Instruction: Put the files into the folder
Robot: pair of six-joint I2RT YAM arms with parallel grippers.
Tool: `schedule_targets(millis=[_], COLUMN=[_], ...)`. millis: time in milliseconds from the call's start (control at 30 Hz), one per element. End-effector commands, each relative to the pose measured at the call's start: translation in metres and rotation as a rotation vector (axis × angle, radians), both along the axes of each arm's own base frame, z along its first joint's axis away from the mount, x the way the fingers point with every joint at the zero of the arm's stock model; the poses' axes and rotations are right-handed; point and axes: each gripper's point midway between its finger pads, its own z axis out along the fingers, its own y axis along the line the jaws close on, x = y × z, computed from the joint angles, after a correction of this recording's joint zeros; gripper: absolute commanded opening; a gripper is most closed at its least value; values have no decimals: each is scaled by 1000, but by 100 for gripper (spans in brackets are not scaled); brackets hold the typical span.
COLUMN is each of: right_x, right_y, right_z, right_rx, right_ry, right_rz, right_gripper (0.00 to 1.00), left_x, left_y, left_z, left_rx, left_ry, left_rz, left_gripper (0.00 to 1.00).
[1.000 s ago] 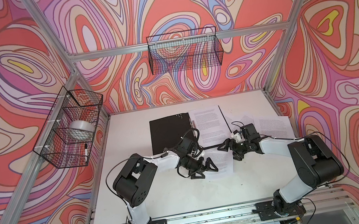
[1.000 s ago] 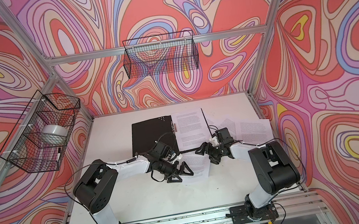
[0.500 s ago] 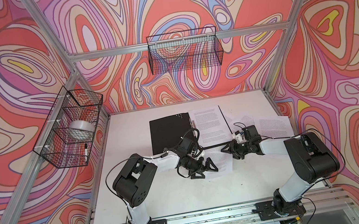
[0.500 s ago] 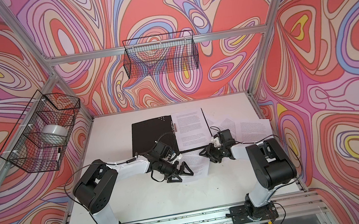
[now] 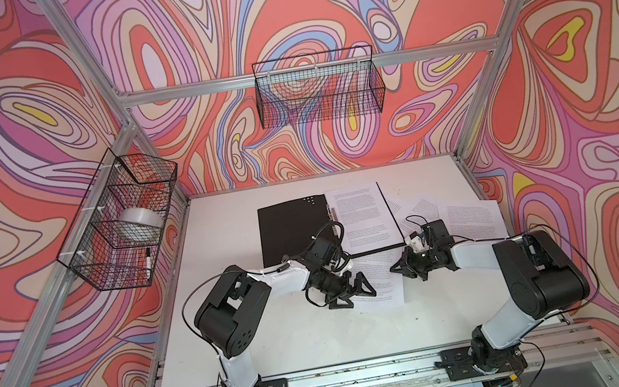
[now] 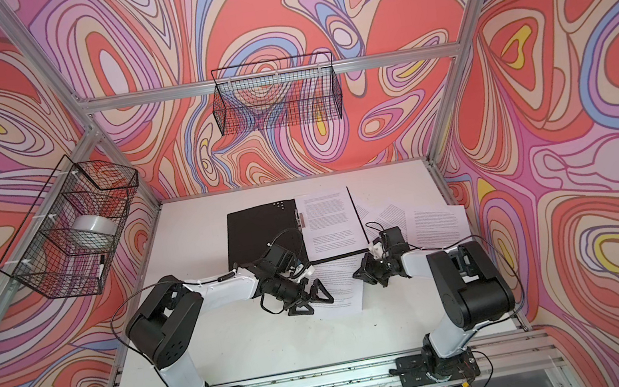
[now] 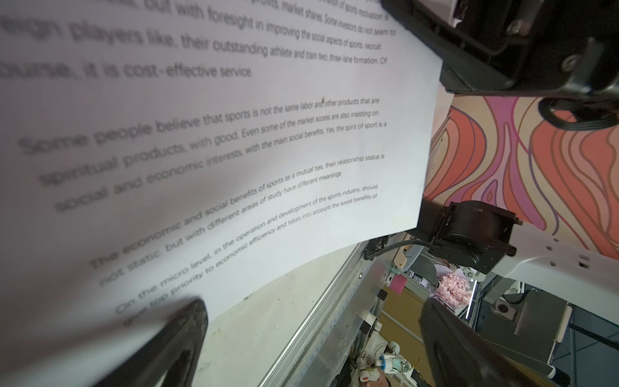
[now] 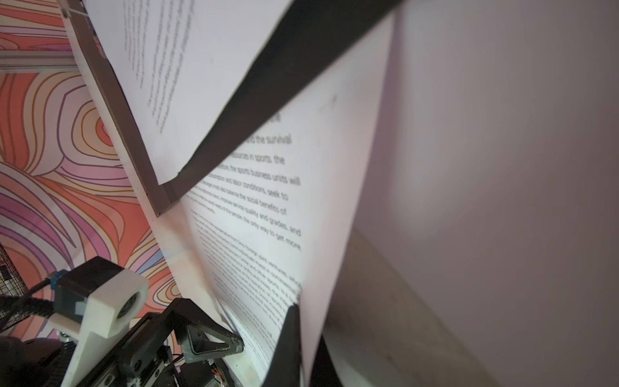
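The folder (image 5: 292, 231) (image 6: 259, 232) lies open at the table's back centre, black inside faces up, with one printed sheet (image 5: 361, 213) on its right half. Other files (image 5: 471, 219) lie loose to its right. Another sheet (image 5: 379, 288) (image 6: 342, 292) (image 7: 234, 140) (image 8: 254, 228) lies in front of the folder, between both grippers. My right gripper (image 5: 398, 267) (image 6: 359, 273) (image 8: 303, 313) is shut on that sheet's right edge, which curls up. My left gripper (image 5: 351, 293) (image 6: 313, 300) (image 7: 311, 321) stands open over the sheet's left part, one finger (image 7: 184, 331) at the paper.
A wire basket (image 5: 122, 220) on the left wall holds a tape roll and a marker. Another wire basket (image 5: 318, 88) hangs on the back wall. An aluminium rail (image 5: 349, 373) runs along the table's front edge by the arm bases.
My right gripper has closed from open onto the front sheet's right edge and sunk slightly toward the table. The left gripper has stayed open in place.
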Motion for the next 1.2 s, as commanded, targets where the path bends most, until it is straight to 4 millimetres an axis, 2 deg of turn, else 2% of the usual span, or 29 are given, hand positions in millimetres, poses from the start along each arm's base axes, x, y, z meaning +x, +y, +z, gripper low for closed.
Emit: schedule_targets(millis=[0, 100, 267, 467, 667, 1000, 1167], right_x=[-34, -35, -38, -44, -50, -44, -33], right_y=[-13, -12, -11, -13, -16, -22, -21], right_z=[-33, -29, -15, 7, 38, 102, 139], right_rx=[-84, -78, -63, -66, -71, -100, -95], right_ry=[161, 155, 130, 103, 70, -16, -72], right_rz=[-11, -3, 0, -3, -21, -51, -51], right_gripper=[0, 0, 0, 0, 0, 0, 0], left_x=[-8, 3, 22, 41, 64, 99, 101], left_y=[30, 22, 4, -1, 15, 45, 48], left_z=[-35, -15, 31, 84, 129, 214, 248], left_rx=[214, 184, 102, 52, 9, -152, -223], left_ry=[-1, -61, -174, -315, -395, -465, -481], left_rz=[8, -15, -55, -75, -20, 118, 164], left_gripper=[100, 100, 100, 100, 100, 100, 100])
